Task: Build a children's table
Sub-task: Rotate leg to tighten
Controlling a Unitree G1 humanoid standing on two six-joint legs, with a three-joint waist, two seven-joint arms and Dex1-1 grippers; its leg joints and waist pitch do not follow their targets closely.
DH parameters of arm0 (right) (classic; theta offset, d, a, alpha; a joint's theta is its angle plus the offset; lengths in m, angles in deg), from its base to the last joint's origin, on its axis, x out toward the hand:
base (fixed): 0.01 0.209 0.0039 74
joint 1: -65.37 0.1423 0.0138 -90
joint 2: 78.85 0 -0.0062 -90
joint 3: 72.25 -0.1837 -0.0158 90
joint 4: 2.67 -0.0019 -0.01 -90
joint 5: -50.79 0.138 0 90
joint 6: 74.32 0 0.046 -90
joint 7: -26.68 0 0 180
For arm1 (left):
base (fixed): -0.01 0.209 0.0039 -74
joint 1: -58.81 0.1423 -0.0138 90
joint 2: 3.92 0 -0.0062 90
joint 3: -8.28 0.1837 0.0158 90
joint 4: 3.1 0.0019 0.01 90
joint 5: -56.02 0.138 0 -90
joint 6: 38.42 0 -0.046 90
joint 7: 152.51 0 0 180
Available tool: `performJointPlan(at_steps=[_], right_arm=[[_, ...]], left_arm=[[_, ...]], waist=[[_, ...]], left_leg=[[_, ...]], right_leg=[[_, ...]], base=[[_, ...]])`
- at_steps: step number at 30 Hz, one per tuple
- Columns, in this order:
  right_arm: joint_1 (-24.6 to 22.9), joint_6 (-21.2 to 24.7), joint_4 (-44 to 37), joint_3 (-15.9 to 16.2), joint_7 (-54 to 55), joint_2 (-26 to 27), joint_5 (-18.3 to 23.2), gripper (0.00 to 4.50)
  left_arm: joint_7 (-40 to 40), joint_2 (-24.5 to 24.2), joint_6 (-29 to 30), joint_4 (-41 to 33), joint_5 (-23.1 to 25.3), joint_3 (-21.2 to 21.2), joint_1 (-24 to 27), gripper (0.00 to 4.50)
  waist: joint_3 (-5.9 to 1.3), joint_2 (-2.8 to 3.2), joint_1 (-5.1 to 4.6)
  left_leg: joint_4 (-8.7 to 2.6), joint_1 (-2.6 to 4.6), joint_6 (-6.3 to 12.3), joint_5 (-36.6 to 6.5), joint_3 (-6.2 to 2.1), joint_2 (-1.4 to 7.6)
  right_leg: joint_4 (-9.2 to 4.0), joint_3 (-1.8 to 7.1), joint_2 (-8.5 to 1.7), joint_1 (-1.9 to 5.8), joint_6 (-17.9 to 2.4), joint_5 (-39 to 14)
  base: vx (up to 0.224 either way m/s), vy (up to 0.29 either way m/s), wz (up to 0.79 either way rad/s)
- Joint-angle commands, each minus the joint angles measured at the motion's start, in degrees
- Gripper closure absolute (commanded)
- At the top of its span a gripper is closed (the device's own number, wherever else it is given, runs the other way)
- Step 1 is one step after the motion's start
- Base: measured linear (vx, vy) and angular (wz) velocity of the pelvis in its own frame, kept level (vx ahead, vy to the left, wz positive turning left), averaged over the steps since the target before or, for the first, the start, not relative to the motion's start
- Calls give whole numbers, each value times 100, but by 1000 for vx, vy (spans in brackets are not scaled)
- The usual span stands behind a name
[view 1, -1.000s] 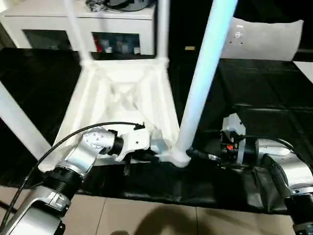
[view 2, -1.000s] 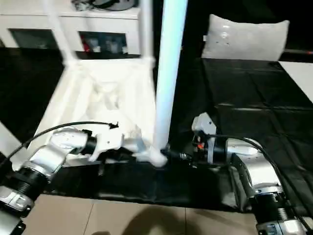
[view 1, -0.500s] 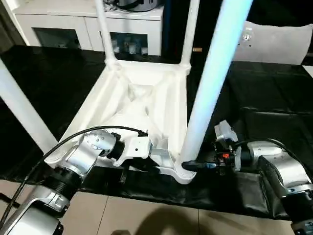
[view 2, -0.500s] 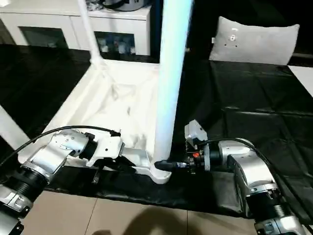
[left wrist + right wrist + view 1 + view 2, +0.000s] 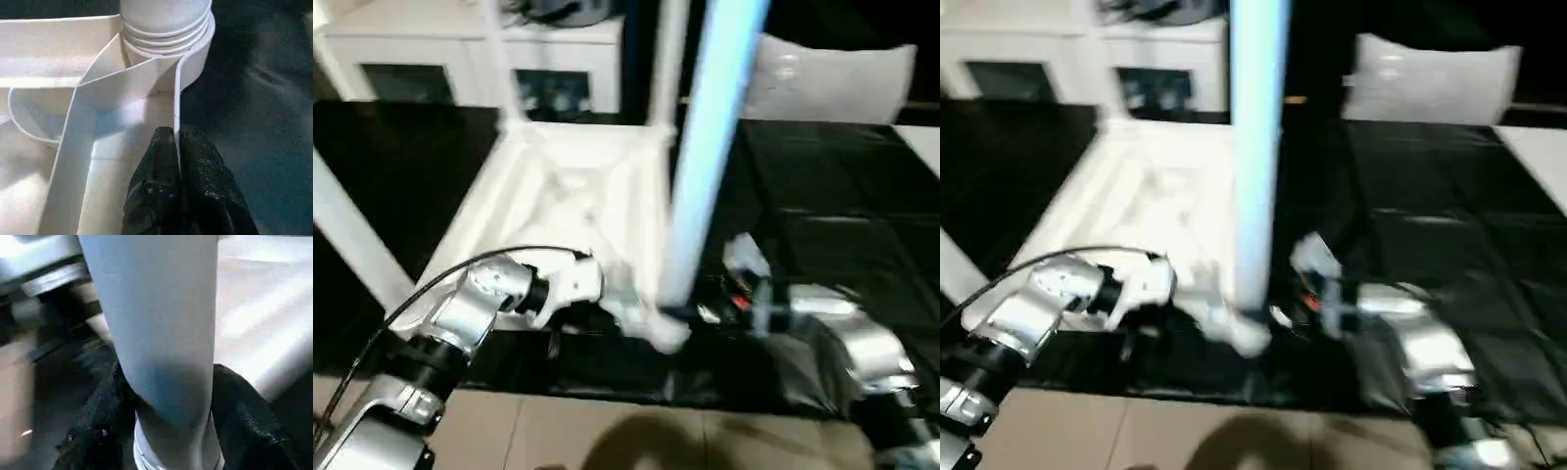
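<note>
The white table top [image 5: 568, 186] lies upside down on a black cloth, ribbed underside up, with four legs standing in its corner sockets. My left gripper [image 5: 631, 311] is at the near rim, shut on the thin rim wall [image 5: 177, 112] beside the near right corner socket [image 5: 166, 29]; one black finger [image 5: 164, 161] sits inside the rim and the other outside. My right gripper [image 5: 690, 313] holds the foot of the near right leg [image 5: 705, 147], and its fingers [image 5: 105, 406] grip both sides of that leg [image 5: 161, 323].
A white cabinet with glass doors [image 5: 431, 59] stands behind the table. A pale cushion-like panel [image 5: 842, 78] rests at the back right. The black cloth [image 5: 822, 196] stretches to the right, and a tiled floor [image 5: 607, 441] lies in front of it.
The head camera has shifted, so the whole picture has slid. Both grippers keep their holds at the near right corner.
</note>
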Motion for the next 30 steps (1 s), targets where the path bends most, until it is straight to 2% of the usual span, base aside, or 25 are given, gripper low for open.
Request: performJointPlan(at_steps=[1, 2, 3, 4, 5, 6, 7, 8, 10, 12, 13, 16, 17, 20, 22, 24, 27, 29, 30], right_arm=[[275, 84, 255, 34, 1259, 431, -423, 256], [275, 84, 255, 34, 1259, 431, -423, 256], [375, 124, 386, 12, 1806, 618, -655, 256], [425, 129, 471, -37, 2033, 723, -691, 256], [425, 129, 471, -37, 2033, 723, -691, 256], [467, 87, 556, -144, 2241, 942, -593, 256], [467, 56, 566, -190, 2259, 1039, -505, 256], [460, 67, 546, -217, 2292, 1135, -465, 222], [415, 125, 456, -218, 2169, 1204, -362, 187], [367, 145, 362, -217, 2086, 1189, -321, 181], [341, 123, 327, -222, 2047, 1143, -318, 152], [265, -66, 313, -242, 1818, 889, -333, 133], [200, -151, 292, -271, 1609, 724, -308, 133], [67, -367, 231, -316, 1109, 382, -250, 96], [-61, -668, 172, -269, 581, -86, -346, 76], [-117, -817, 118, -211, 256, -332, -366, 57], [-243, -935, -116, -96, -734, -875, -136, 57], [-252, -959, -127, -86, -877, -952, -94, 57], [-240, -904, -131, -99, -1377, -1141, 127, 57]], left_arm=[[-399, 660, 119, -78, -157, 234, -110, 450], [-399, 660, 119, -78, -157, 234, -110, 450], [-708, 816, 190, -6, -128, 147, -181, 450], [-876, 898, 244, 28, -95, 103, -219, 450], [-876, 898, 244, 28, -95, 103, -219, 450], [-1103, 1065, 378, 15, -47, 48, -256, 450], [-1166, 1136, 441, -17, -32, 36, -260, 450], [-1219, 1213, 527, -72, -22, 30, -255, 450], [-1235, 1277, 615, -183, -10, 55, -234, 450], [-1263, 1281, 644, -217, 20, 88, -220, 450], [-1269, 1251, 634, -211, 38, 102, -214, 450], [-1242, 1088, 513, -156, 107, 139, -202, 450], [-1163, 1003, 428, -145, 128, 128, -179, 450], [-980, 843, 238, -116, 145, 99, -137, 450], [-684, 624, -97, -82, 169, 144, -67, 450], [-494, 504, -267, -76, 159, 205, -32, 450], [19, 200, -600, -84, 151, 418, 31, 450], [105, 154, -663, -76, 155, 452, 35, 450], [435, 50, -956, -68, 128, 539, 46, 450]], waist=[[-243, -6, -11], [-252, -1, -43], [-297, 5, -109], [-301, 27, -135], [-310, 24, -163], [-328, 14, -169], [-325, 0, -169], [-326, -22, -161], [-345, -18, -132], [-359, -22, -108], [-383, -14, -77], [-397, 8, 8], [-397, 7, 17], [-381, 0, 79], [-372, -9, 129], [-358, -6, 159], [-336, -12, 179], [-342, -23, 178], [-341, -19, 180]], left_leg=[[-426, -150, 16, -1552, 77, -82], [-424, -165, 25, -1534, 75, -77], [-469, -224, 70, -1365, 36, -43], [-481, -220, 73, -1325, 28, -26], [-481, -224, 88, -1284, 28, -17], [-486, -220, 137, -1172, 24, -3], [-481, -199, 209, -1152, 50, 10], [-470, -175, 251, -1128, 71, 4], [-467, -191, 305, -897, 81, 20], [-451, -190, 376, -599, 93, 31], [-436, -206, 423, -342, 91, 24], [-405, -183, 521, -5, 100, 28], [-405, -190, 538, -23, 103, 30], [-411, -181, 607, -189, 117, 44], [-419, -167, 584, -327, 130, 49], [-432, -165, 538, -501, 130, 57], [-451, -157, 528, -770, 128, 62], [-453, -167, 545, -773, 123, 64], [-451, -158, 535, -740, 125, 73]], right_leg=[[-734, 117, -223, 325, 36, -3663], [-749, 115, -227, 334, 49, -3608], [-702, 140, -222, 392, -92, -3091], [-681, 160, -218, 385, -178, -2891], [-663, 176, -208, 383, -270, -2690], [-624, 198, -205, 399, -433, -2360], [-604, 226, -198, 361, -589, -2195], [-609, 241, -192, 347, -673, -2150], [-556, 272, -204, 370, -816, -1812], [-507, 294, -198, 374, -988, -1322], [-452, 302, -205, 411, -1090, -991], [-380, 311, -191, 404, -1283, -355], [-372, 314, -197, 417, -1305, -311], [-395, 318, -209, 426, -1294, -454], [-417, 324, -214, 417, -1240, -685], [-446, 322, -219, 410, -1160, -960], [-495, 320, -219, 410, -997, -1369], [-498, 317, -218, 410, -968, -1452], [-499, 316, -221, 388, -991, -1454]], base=[[0, 0, 0], [0, 0, 0], [0, 0, 0], [0, 0, 0], [0, 0, 0], [0, 0, 0], [0, 0, 0], [0, 0, 0], [0, 0, 0], [0, 0, 0], [0, 0, 0], [0, 0, 0], [0, 0, 0], [0, 0, 0], [0, 0, 0], [0, 0, 0], [0, 0, 0], [0, 0, 0], [0, 0, 0]])
